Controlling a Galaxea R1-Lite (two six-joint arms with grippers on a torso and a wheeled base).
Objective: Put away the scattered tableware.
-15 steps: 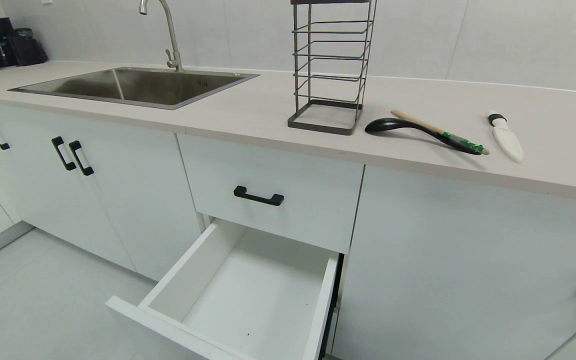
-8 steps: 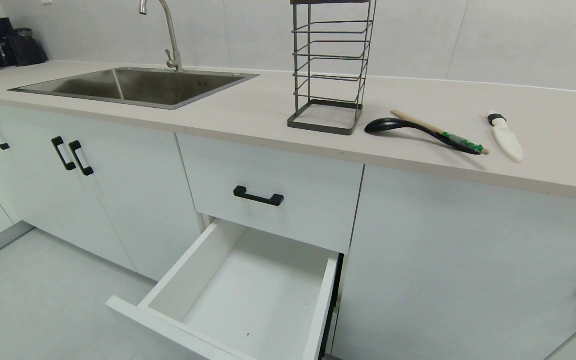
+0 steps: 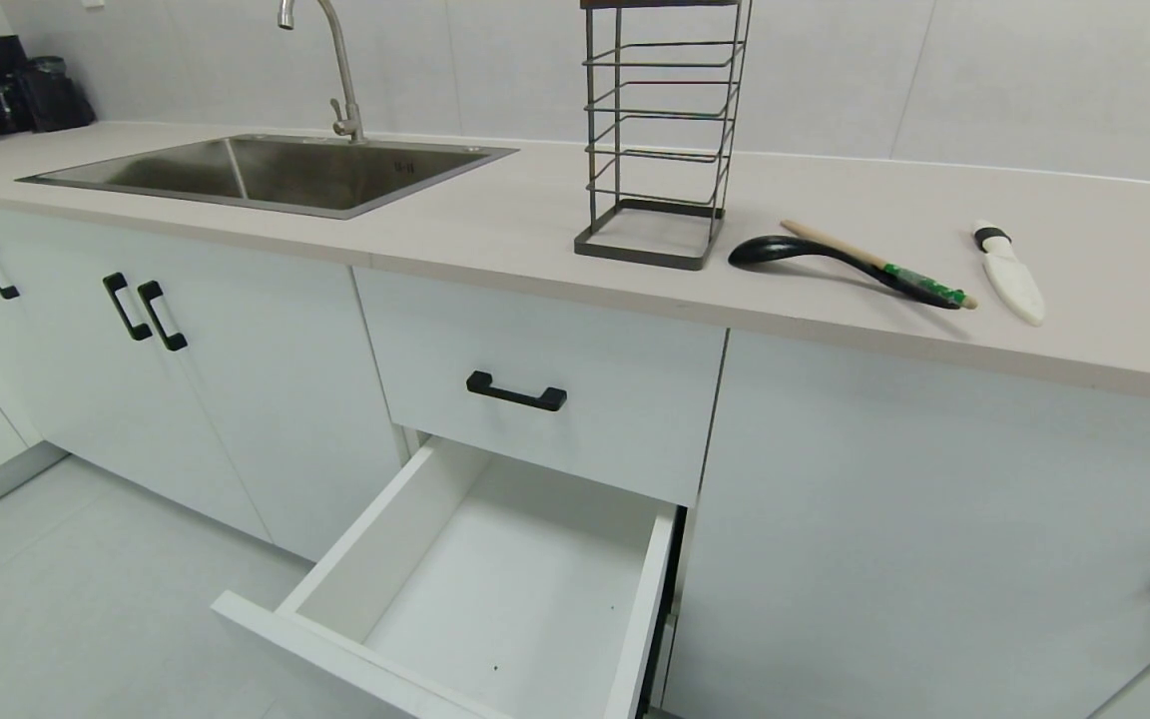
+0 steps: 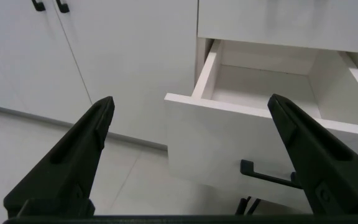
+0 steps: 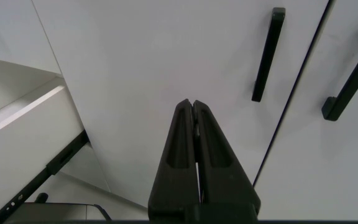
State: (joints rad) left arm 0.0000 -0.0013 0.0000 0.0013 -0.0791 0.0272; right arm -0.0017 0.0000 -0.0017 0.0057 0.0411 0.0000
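On the counter's right part lie a black ladle, a wooden stick with a green band crossing its handle, and a white knife with a black collar. Below the counter a white drawer stands pulled out with nothing inside. My left gripper is open, low in front of that drawer's front panel. My right gripper is shut with nothing in it, facing a white cabinet door.
A wire rack stands on the counter left of the ladle. A steel sink with a tap is at the far left. A closed drawer with a black handle sits above the open one. Black door handles flank the cabinet.
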